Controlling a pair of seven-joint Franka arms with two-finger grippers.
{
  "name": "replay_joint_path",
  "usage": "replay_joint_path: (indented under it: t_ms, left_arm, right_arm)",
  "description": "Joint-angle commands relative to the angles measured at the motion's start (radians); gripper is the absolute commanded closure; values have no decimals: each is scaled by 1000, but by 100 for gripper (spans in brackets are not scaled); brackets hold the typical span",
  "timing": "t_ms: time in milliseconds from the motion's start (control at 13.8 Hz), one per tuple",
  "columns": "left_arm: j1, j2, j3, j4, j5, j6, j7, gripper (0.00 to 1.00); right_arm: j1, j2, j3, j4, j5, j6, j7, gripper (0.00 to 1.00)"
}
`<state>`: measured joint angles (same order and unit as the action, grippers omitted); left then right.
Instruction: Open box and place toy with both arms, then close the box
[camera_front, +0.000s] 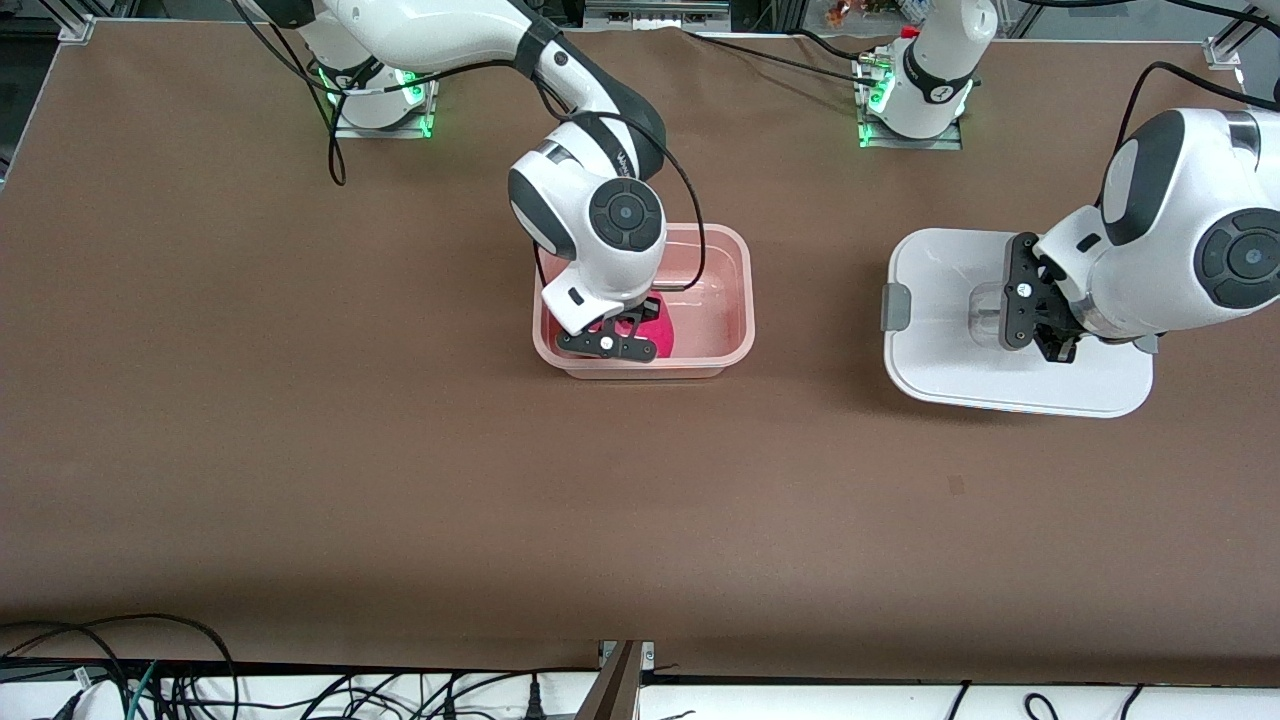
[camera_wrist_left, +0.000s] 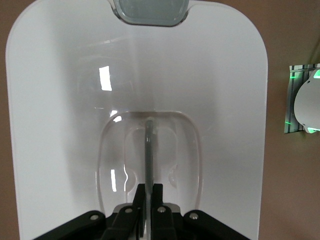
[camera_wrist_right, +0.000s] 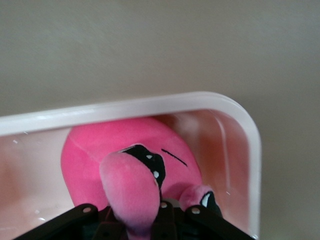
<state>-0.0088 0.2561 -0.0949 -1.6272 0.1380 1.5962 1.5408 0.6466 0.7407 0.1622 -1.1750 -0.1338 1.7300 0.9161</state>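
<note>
Toy (camera_front: 658, 330), a hot-pink plush, sits inside the open pink box (camera_front: 735, 300) at the corner nearest the front camera and toward the right arm's end of the surface (camera_front: 300, 450); nothing else shows in the box. Right end effector (camera_front: 612, 338) reaches down into the box with its fingers (camera_wrist_right: 172, 215) clamped together on the toy's upper bulge. Risk 1: if the arm rises without letting go, the plush comes back out, or the light tub is dragged by the toy catching its rim. White lid (camera_front: 940, 300) is held up above the surface, well apart from the box, toward the left arm's end. Left end effector (camera_front: 1035, 325) is closed on the thin clear handle (camera_wrist_left: 148, 155) in the lid's centre recess. Risk 2: that narrow pinch could let the lid swing or slip in transit, so it lands askew and the grey side clip (camera_front: 895, 306) fails to seat.
</note>
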Motion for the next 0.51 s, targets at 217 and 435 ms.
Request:
replay_joint_path:
  t_ms: [217,435]
  left_arm:
    - [0,-12,3,-6,-15,-1,41,100]
    - [0,-11,3,-6,-15,-1,41,100]
  right_arm:
    - [4,-75,4,-15,-20,-213,13,100]
    - [68,-57,-3,-15,-68,-221,106,100]
